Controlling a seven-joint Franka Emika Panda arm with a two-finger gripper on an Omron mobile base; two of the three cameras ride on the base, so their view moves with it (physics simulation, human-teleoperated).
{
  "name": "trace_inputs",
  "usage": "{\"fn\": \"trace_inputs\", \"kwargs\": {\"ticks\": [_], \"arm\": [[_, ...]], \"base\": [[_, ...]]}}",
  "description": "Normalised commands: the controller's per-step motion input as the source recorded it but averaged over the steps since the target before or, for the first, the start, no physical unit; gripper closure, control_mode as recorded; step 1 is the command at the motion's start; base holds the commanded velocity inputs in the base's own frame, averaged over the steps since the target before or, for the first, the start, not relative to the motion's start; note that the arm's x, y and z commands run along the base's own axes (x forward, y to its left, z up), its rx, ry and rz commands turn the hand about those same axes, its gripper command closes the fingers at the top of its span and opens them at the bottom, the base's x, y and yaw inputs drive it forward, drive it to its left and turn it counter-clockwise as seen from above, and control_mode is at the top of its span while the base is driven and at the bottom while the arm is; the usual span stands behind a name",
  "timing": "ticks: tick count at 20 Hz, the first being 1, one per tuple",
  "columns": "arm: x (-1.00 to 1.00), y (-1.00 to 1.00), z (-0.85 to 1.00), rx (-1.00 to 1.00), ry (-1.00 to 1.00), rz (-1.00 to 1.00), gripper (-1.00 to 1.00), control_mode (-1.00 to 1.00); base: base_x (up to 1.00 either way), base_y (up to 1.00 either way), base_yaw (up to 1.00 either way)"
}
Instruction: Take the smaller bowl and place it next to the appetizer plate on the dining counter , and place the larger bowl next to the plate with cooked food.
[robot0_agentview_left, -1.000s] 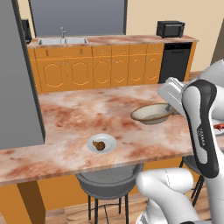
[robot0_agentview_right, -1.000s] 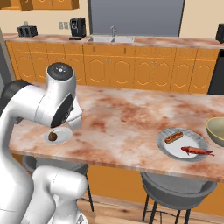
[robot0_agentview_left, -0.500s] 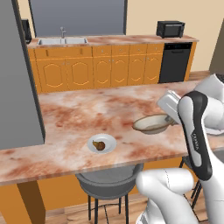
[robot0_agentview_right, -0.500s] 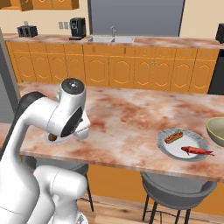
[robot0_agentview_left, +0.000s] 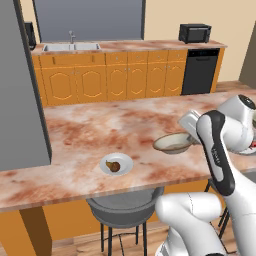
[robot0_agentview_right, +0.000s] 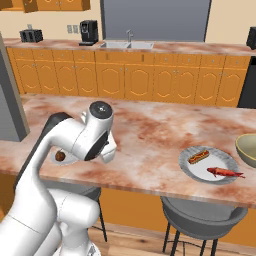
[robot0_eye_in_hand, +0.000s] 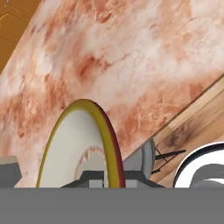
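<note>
The smaller bowl (robot0_agentview_left: 173, 143), shallow and beige with a pale inside, hangs just above the dining counter (robot0_agentview_left: 90, 130), right of the appetizer plate (robot0_agentview_left: 116, 164) that carries a brown piece of meat. My gripper (robot0_agentview_left: 190, 137) is shut on the bowl's right rim. In the hand view the smaller bowl (robot0_eye_in_hand: 72, 148) stands edge-on with its yellow rim between my gripper (robot0_eye_in_hand: 109, 178) fingers. The larger bowl (robot0_agentview_right: 248, 150), deep and olive, sits at the counter's far right, beside the plate with cooked food (robot0_agentview_right: 210, 165). My arm hides the smaller bowl in the right base view.
Grey stools (robot0_agentview_left: 125, 210) stand under the counter's front edge (robot0_agentview_right: 200, 215). Behind it runs a wall counter with orange cabinets, a sink (robot0_agentview_left: 70, 47) and a microwave (robot0_agentview_left: 195, 33). A grey pillar (robot0_agentview_left: 20, 100) rises at the left.
My arm has carried the smaller bowl lower and nearer to the counter's front edge. The plates and the larger bowl have not moved.
</note>
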Motion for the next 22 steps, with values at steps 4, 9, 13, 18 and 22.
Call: {"fn": "trace_inputs", "kwargs": {"ticks": [4,9,13,18,22], "arm": [[0.42,-0.02,-0.29,0.00,0.00,0.00,1.00,-1.00],[0.25,0.00,-0.27,0.00,0.00,0.00,1.00,-1.00],[0.07,0.00,-0.29,0.00,0.00,0.00,1.00,-1.00],[0.07,0.00,-0.30,0.00,0.00,0.00,1.00,-1.00],[0.14,0.01,-0.32,0.00,0.00,0.00,1.00,-1.00]], "base": [[0.00,0.00,0.00],[0.00,0.00,0.00],[0.00,0.00,0.00],[0.00,0.00,0.00],[0.00,0.00,0.00]]}}
